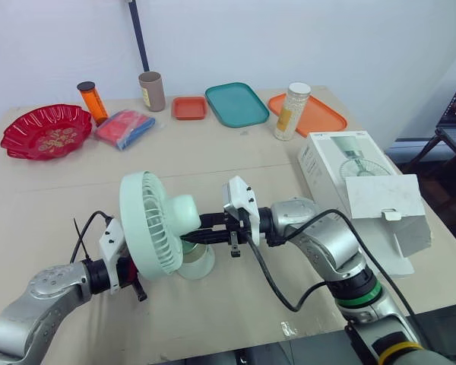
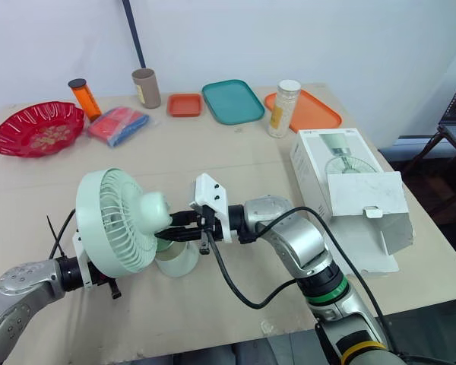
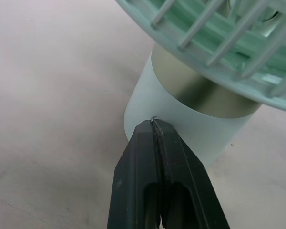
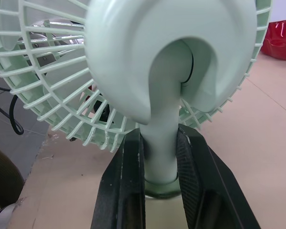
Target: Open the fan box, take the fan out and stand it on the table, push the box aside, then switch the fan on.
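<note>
My right gripper (image 4: pixel 159 143) is clamped on the fan (image 1: pixel 156 220). The right wrist view shows its two black fingers partly open, pressed against either side of the slim neck (image 4: pixel 161 114) just above the base. My left gripper (image 3: pixel 153 129) has its fingers pressed together with nothing between them. The left wrist view puts its tip at the side wall of the round base (image 3: pixel 181 129), touching as far as I can tell.

The mint-green fan stands upright on the table (image 1: pixel 235 152), low and left of centre in the head views. The white fan box (image 1: pixel 365 190) lies at the right edge with its flap hanging open.

I count one fan and one box. Along the top of the frame there are three trays: a small red one (image 1: pixel 189 107), a teal one (image 1: pixel 236 104) and an orange one (image 1: pixel 323 115). There is also one red dish (image 1: pixel 45 131), one orange bottle (image 1: pixel 93 101), one cardboard tube (image 1: pixel 151 91), one white-capped jar (image 1: pixel 292 111) and one red-and-blue packet (image 1: pixel 125 127).

The wrist views give me the contact points up close, while the head views give me the box and the clutter.
</note>
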`<state>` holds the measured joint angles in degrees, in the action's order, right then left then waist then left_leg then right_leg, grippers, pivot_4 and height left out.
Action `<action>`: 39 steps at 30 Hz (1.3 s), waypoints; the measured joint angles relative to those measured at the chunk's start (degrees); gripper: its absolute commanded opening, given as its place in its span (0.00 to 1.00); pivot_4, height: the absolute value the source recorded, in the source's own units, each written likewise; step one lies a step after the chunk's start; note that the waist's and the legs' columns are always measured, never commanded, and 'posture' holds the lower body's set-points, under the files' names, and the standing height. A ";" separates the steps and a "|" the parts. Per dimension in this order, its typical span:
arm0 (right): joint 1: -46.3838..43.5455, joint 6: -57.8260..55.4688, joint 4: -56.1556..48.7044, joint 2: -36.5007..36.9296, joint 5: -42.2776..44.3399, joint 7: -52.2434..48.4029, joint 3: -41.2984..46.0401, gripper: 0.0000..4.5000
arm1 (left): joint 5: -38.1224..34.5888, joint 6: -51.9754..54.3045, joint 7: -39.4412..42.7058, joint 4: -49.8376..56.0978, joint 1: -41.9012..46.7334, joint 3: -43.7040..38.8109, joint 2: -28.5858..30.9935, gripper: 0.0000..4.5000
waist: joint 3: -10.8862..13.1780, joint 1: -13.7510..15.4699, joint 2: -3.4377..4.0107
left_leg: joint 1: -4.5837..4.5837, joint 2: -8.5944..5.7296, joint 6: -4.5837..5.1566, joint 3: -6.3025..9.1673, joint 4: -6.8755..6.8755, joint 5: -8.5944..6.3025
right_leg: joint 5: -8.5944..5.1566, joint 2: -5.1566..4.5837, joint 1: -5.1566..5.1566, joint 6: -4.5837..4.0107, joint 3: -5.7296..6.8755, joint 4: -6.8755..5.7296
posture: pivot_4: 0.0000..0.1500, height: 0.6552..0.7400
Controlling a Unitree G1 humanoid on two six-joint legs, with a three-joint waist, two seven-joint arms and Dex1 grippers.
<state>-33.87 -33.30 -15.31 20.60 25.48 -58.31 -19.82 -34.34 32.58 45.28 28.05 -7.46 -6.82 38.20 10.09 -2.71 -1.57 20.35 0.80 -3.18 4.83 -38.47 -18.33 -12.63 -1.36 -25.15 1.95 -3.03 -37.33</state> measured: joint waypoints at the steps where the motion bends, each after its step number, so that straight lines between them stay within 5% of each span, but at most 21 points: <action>1: 0.00 0.00 0.00 0.00 0.00 0.01 0.00 0.08 | 0.00 0.00 -0.01 0.00 0.00 0.01 0.00 0.02 | 0.00 0.00 0.00 | 0.00 0.00 0.00 0.00 0.00 0.00 | 0.00 0.00 0.00 0.00 0.00 0.00 | 1.00 1.00; 39: 0.25 0.48 -0.01 -0.30 -0.03 0.75 -0.10 0.08 | -3.68 2.32 -2.83 2.35 -0.97 -4.70 -0.94 0.02 | -0.01 -0.04 0.00 | -0.01 0.02 0.00 0.00 0.00 0.00 | 0.00 0.01 -0.01 0.00 0.00 -0.01 | 1.00 1.00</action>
<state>-33.62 -32.82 -15.32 20.30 25.45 -57.56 -19.92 -38.02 34.90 42.45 30.39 -8.43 -11.52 37.26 10.08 -2.75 -1.57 20.35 0.82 -3.18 4.83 -38.47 -18.33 -12.62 -1.35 -25.15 1.95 -3.03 -37.34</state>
